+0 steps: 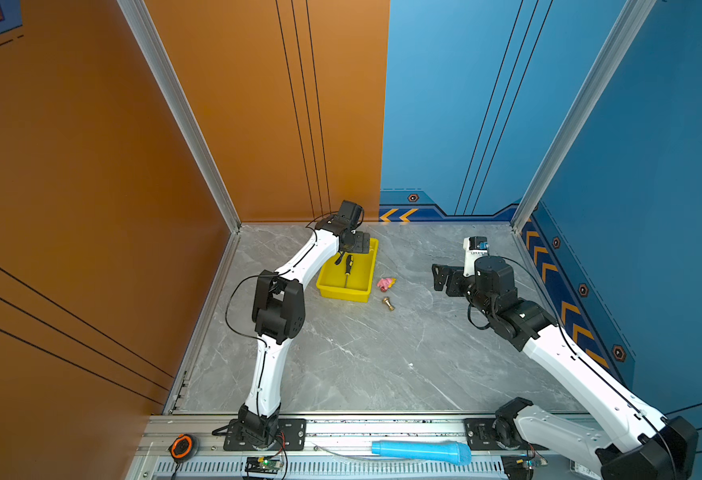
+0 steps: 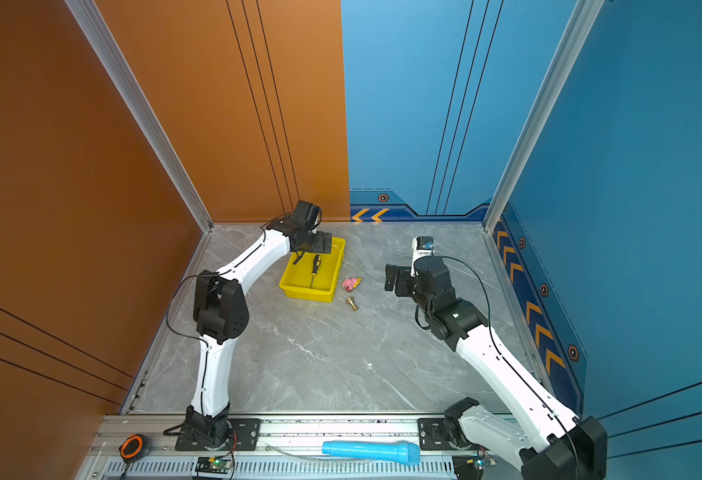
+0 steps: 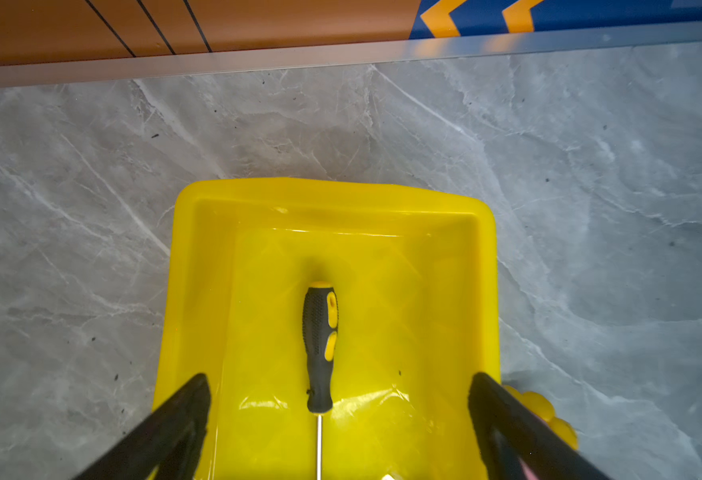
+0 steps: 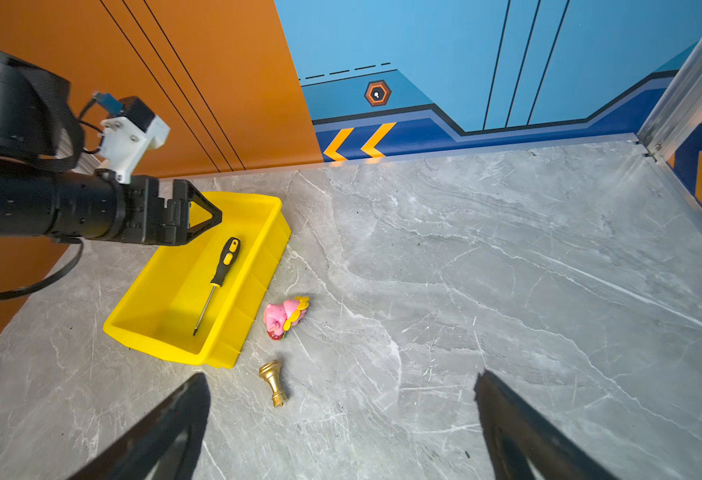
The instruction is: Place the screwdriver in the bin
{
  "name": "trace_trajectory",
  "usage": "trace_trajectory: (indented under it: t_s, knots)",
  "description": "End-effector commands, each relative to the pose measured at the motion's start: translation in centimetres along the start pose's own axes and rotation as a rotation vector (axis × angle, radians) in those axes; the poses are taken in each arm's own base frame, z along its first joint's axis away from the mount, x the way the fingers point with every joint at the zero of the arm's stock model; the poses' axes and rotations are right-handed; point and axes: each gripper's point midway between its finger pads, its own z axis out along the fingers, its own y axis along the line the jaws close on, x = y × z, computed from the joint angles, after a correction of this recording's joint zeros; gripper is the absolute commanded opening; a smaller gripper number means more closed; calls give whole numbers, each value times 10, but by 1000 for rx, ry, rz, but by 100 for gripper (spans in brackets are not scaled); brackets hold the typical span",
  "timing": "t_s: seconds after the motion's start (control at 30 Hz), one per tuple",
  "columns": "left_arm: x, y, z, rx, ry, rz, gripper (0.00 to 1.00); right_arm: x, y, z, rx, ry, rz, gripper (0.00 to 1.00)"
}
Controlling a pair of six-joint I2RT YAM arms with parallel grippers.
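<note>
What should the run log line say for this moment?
screwdriver: lying flat in yellow bin | left gripper: open, above bin | right gripper: open, empty, away from bin | task: appears done

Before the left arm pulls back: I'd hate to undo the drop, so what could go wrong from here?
1. The left tool hangs open over the bin, above the screwdriver lying inside. A sideways retreat could hook the rim or flick the screwdriver out; lifting straight up looks safer.
2. The toy and fitting lie close beside the bin; a nudged bin might knock them.
</note>
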Motion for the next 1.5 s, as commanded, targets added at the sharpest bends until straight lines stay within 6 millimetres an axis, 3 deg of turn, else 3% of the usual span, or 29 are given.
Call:
trace_trajectory:
  t_s: [0.0,0.27,0.53,0.7,0.9,1.17,1.23,1.37,1.47]
  knots:
    - [7,8,-36,-40,-16,33,98,3,-13,-8,33,-5,36,100]
    - [41,16,-100,-69,-52,73,98,16,-25,-20,20,11,50,100]
    - [79,24,-139,-34,-109,114,98,22,-37,-28,51,19,61,100]
    - [107,41,-151,-23,-204,135,98,27,-43,-24,90,50,71,100]
    - [134,89,-158,-81,-308,29,98,33,-60,-22,176,51,59,100]
    - [177,153,-157,-233,-352,-86,98,58,-86,-18,273,66,62,100]
    - [177,163,-157,-254,-383,-80,98,59,-97,-19,320,26,65,100]
    - [184,164,-148,-217,-433,16,98,68,-135,-26,464,-76,90,100]
    - [187,177,-147,-257,-476,-14,98,77,-154,-26,507,-96,83,100]
